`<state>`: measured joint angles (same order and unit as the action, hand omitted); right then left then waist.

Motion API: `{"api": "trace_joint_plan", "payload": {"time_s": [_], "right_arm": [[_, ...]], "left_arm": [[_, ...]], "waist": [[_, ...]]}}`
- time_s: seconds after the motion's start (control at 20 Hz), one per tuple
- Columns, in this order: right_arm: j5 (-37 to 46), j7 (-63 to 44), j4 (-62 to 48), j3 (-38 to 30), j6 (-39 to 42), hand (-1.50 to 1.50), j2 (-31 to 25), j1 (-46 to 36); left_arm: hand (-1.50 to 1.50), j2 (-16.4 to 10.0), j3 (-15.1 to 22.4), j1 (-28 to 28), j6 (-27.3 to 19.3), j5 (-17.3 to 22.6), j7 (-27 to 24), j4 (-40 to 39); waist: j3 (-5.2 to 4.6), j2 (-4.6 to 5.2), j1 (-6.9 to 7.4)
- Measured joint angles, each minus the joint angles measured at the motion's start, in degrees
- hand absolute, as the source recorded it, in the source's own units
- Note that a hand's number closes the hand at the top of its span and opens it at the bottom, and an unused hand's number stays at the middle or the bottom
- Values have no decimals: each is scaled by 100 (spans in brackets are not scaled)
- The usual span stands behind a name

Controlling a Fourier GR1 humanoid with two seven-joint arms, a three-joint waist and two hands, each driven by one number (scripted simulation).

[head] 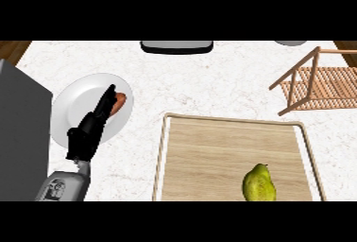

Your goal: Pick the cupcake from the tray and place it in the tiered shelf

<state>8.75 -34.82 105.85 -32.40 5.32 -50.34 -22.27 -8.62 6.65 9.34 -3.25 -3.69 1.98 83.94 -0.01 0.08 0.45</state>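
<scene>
On tray [223,142], no cupcake to be seen. The only thing lying there is a yellow-green fruit [259,183], pear-like, toward the tray's lower right, near the view's bottom edge. Where the cupcake is cannot be told from this view. Wooden shelf [317,85] stands at upper right, tilted in the view, apart from the tray's far corner. Well off to the other side, left hand [94,125] hangs over a white plate [70,108], fingers straight and pressed together, seen edge-on, pointing up the view. They run alongside an orange-brown item [121,100] on the plate; touching or not, cannot tell. It pinches nothing. No right hand in view. Judgement: the pick is not yet begun, and no hand is near the tray. Next move calls first for finding the cupcake, since the tray shows only the fruit. Then a hand must come over the tray, fingers opened around the cake. With the shelf on the right, the right hand looks the better placed for the carry.
</scene>
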Motion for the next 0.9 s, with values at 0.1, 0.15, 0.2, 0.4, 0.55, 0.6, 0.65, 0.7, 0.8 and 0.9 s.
{"api": "trace_joint_plan", "payload": {"time_s": [0.1, 0.15, 0.2, 0.4, 0.55, 0.6, 0.65, 0.7, 0.8, 0.9], "right_arm": [[204, 330, -248, 84, -90, 150, -4, -26], [359, 457, -423, 213, -197, 150, 9, -105], [410, 547, -581, 255, -227, 150, -21, -196], [803, 1087, -1159, 476, -521, 150, 47, -333], [1139, 1537, -1544, 719, -744, 150, 18, -538], [1254, 1729, -1707, 822, -845, 150, 50, -600], [1363, 1854, -1908, 931, -981, 150, 110, -737], [1422, 2000, -2103, 993, -1101, 150, 180, -841], [1569, 2270, -2589, 1053, -1322, 150, 255, -1014], [1406, 2321, -2763, 988, -1456, 150, 465, -1211]], "left_arm": [[0, 13, -17, 7, 12, -48, -92, -98], [0, 46, -9, -21, 15, -53, -133, -127], [0, 58, 4, -38, 24, -56, -35, -22], [0, 126, 15, -70, 9, -133, -24, -6], [0, 116, -62, 3, 77, -111, -126, -150], [0, 99, -63, -58, 102, -107, -138, -101], [0, 136, -38, -75, 86, -135, -153, -108], [0, 111, -103, 25, 130, -95, -125, -165], [0, 120, -119, 75, 117, -148, -145, -235], [0, 160, -115, 110, 98, -157, -94, -212]], "waist": [[-2, 0, -5], [-1, 3, 6], [0, 3, 9], [0, 2, 10], [1, 8, 19], [0, 9, 34], [1, 11, 44], [0, 13, 43], [0, 16, 44], [4, 12, 39]]}}
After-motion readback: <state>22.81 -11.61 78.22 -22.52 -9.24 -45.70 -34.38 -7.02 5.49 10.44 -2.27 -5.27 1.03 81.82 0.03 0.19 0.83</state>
